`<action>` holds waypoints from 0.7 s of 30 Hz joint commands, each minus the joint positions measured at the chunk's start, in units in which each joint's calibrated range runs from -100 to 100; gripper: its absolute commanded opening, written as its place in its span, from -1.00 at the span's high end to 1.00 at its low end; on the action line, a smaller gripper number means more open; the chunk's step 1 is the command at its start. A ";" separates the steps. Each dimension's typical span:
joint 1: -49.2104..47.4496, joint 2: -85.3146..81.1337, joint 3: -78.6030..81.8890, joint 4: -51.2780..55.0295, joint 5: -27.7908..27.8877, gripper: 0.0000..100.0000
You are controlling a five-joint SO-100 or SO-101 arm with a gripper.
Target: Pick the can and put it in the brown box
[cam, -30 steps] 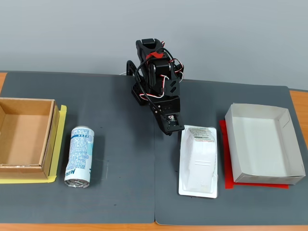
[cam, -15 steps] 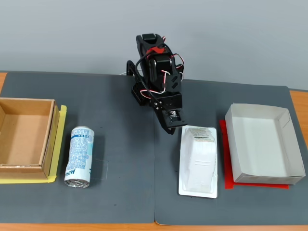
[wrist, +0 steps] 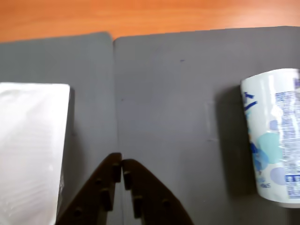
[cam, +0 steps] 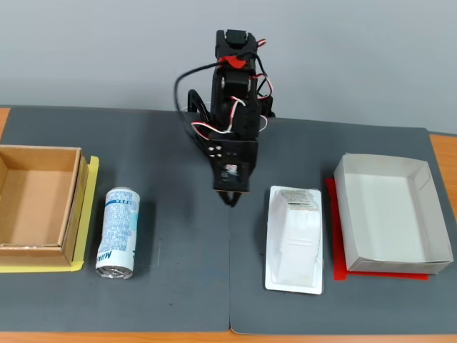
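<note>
Dark grey mats (cam: 178,286) side by side over an orange wooden table (cam: 443,153), plain grey wall behind. Black arm (cam: 232,107) standing at the far middle in the fixed view, red and white wires looped around it, pointing down over the seam between the mats. Gripper (wrist: 122,165) with fingertips pressed together in the wrist view, nothing pinched between them, hovering above bare mat. Can (cam: 118,231) lying on its side on the left mat, silver end facing the near edge, blue and teal lettering along it, well apart from the gripper (cam: 232,200). Same can (wrist: 274,136) at the right edge of the wrist view. Brown box (cam: 71,207) just left of the can, sitting on a yellow sheet (cam: 89,214), open and empty. White tray package (cam: 294,239) on the right mat, just right of the gripper; showing at the left of the wrist view too (wrist: 30,150). White paper box (cam: 393,214) further right, red sheet (cam: 335,268) peeking out underneath.
</note>
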 commanded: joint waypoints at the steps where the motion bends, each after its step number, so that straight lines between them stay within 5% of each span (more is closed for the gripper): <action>1: 6.96 6.54 -11.67 -0.36 0.27 0.98; 21: 26.38 26.02 -30.86 -1.14 15.69 0.98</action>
